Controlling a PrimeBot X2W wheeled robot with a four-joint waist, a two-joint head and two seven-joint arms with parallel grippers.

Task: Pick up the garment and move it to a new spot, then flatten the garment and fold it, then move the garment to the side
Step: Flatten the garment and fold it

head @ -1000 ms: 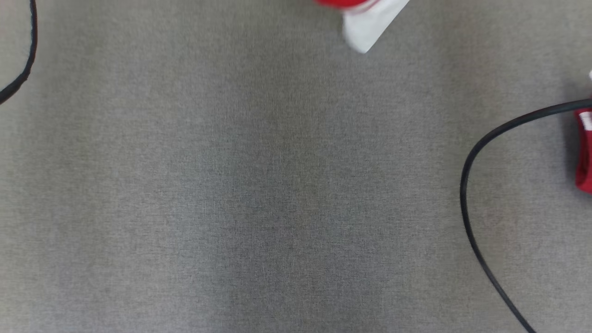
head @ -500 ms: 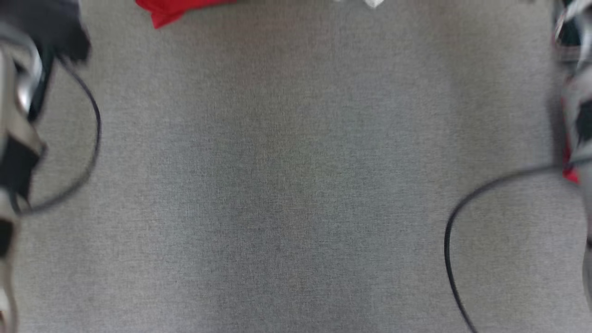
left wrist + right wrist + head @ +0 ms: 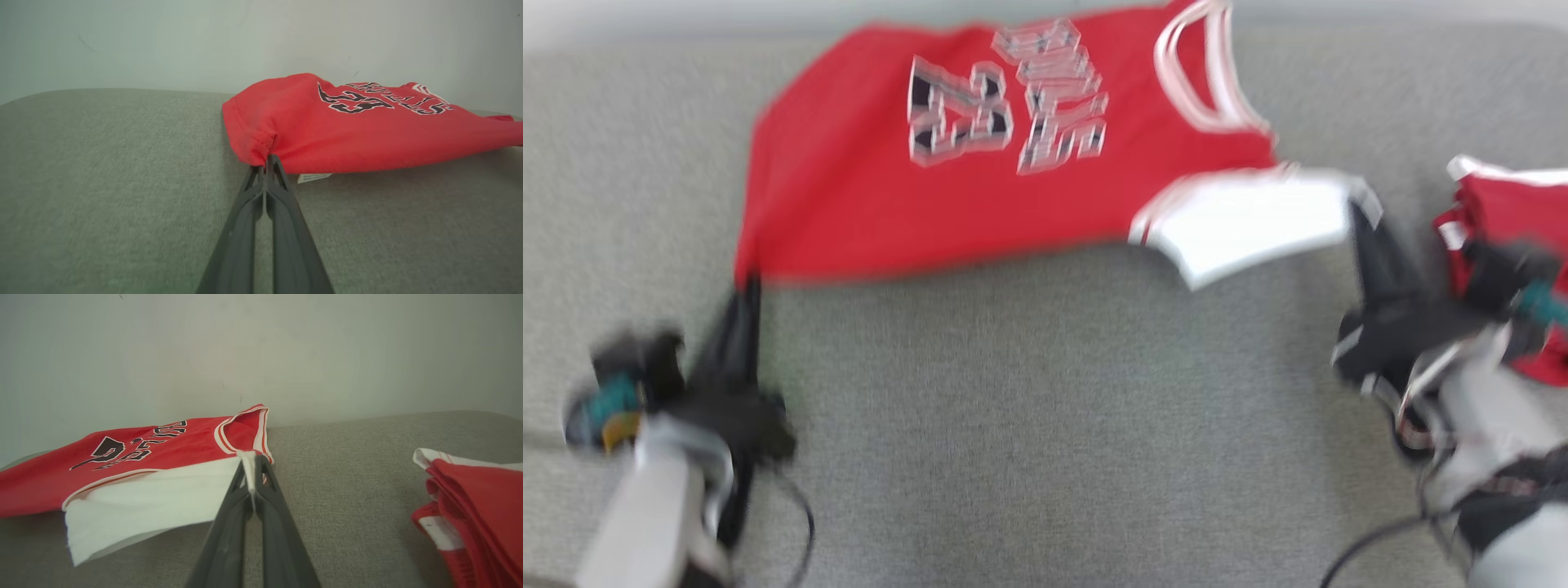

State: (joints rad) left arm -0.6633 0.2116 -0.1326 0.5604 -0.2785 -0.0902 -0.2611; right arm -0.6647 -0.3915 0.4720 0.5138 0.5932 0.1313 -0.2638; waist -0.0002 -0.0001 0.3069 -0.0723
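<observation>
The left pincer (image 3: 749, 286) sits at about 8 o'clock in the head view. Its two dark fingers are pressed together, point toward 12, and nip a corner of the red jersey (image 3: 849, 188), while the pale left forearm (image 3: 654, 514) runs down toward 7. The right pincer (image 3: 1357, 211) is at about 3 o'clock, fingers likewise clamped on the jersey's white edge and leaning toward 11, with the right forearm (image 3: 1503, 425) running down toward 4.

Blk fingers (image 3: 290, 245), pale forearm (image 3: 654, 514), teal fitting (image 3: 609, 398)
</observation>
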